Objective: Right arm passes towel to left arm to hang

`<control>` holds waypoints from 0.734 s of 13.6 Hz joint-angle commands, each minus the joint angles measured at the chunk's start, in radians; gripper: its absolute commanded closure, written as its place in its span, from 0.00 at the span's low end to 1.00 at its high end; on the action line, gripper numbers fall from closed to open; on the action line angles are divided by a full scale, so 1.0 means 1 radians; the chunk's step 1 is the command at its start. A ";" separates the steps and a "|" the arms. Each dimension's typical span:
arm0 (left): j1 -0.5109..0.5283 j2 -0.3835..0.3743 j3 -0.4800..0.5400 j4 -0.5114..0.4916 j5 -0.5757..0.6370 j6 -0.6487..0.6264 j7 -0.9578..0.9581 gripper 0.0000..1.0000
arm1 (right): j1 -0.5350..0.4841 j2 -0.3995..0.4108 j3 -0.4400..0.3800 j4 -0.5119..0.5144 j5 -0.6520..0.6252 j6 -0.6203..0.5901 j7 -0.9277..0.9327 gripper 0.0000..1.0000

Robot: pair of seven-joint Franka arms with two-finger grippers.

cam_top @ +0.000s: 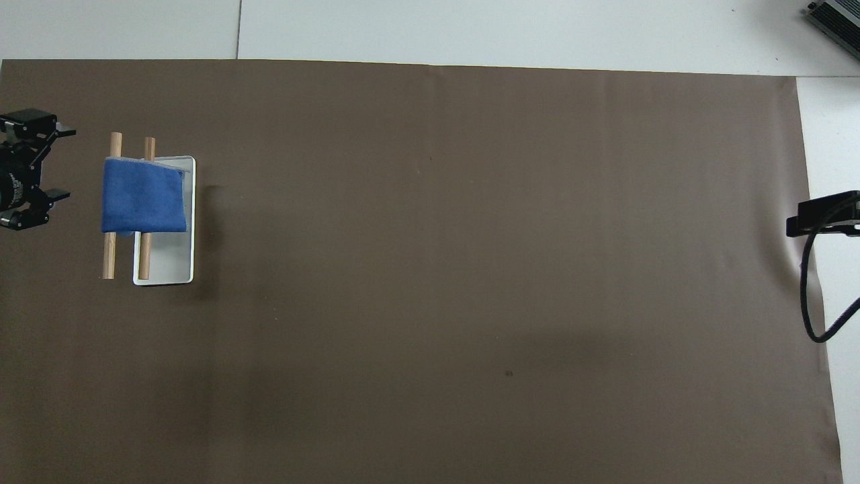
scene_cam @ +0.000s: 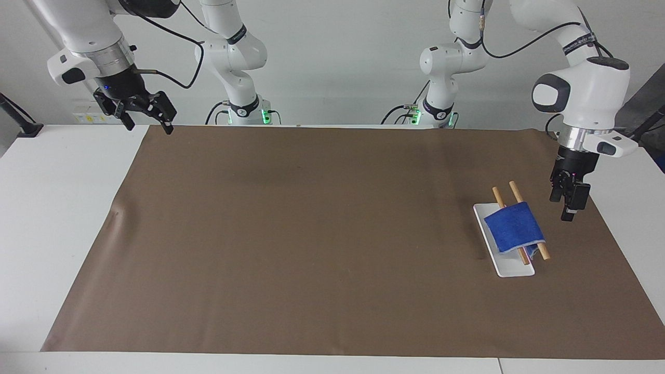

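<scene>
The blue towel hangs draped over two wooden rack bars on a white base, toward the left arm's end of the table. My left gripper hovers open beside the rack, apart from the towel, with nothing between its fingers. My right gripper waits open and raised over the mat's edge at the right arm's end. Only part of the right gripper shows at the edge of the overhead view.
A brown mat covers most of the white table. A black cable hangs from the right arm. Grey equipment sits at the table's corner farthest from the robots, at the right arm's end.
</scene>
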 commanded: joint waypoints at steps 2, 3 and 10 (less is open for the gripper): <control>-0.094 0.001 0.013 0.106 0.021 -0.141 0.059 0.00 | 0.009 -0.024 -0.005 -0.025 -0.012 -0.003 0.012 0.00; -0.114 0.004 0.013 0.132 0.022 -0.181 0.104 0.00 | 0.009 -0.024 -0.005 -0.025 -0.012 -0.003 0.012 0.00; -0.147 0.033 0.012 0.314 0.027 -0.435 0.565 0.00 | 0.009 -0.024 -0.005 -0.025 -0.012 -0.003 0.012 0.00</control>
